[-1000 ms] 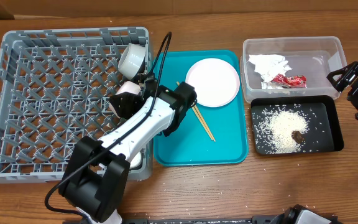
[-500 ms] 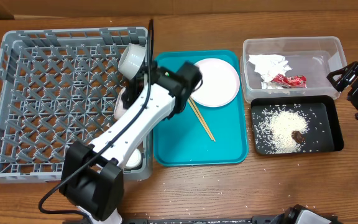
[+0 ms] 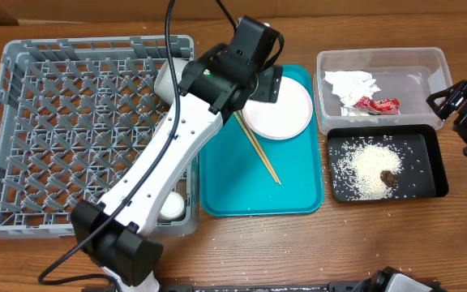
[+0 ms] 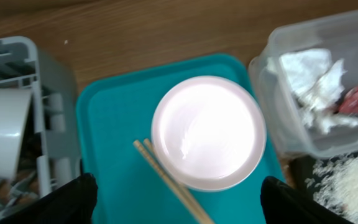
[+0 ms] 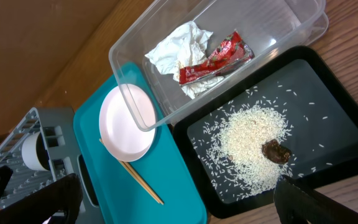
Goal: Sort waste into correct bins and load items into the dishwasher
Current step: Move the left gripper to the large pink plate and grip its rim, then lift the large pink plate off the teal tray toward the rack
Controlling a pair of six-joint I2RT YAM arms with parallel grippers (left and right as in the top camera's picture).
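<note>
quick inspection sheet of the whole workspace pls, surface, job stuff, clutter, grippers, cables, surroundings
surface: wooden table, teal tray in the middle.
job's things: plate and chopsticks on the teal tray; cup on its side in the dish rack; napkin and red wrapper in the clear tub; rice and brown lump in the black tray.
clutter: stray rice grains in the black tray.
grippers: left gripper open, empty, above the plate; right gripper open, empty, at the table's right edge.
cables: black cable arcs off the left arm above the dish rack.
surroundings: only cropped shapes at the frame edges, cannot tell what.
</note>
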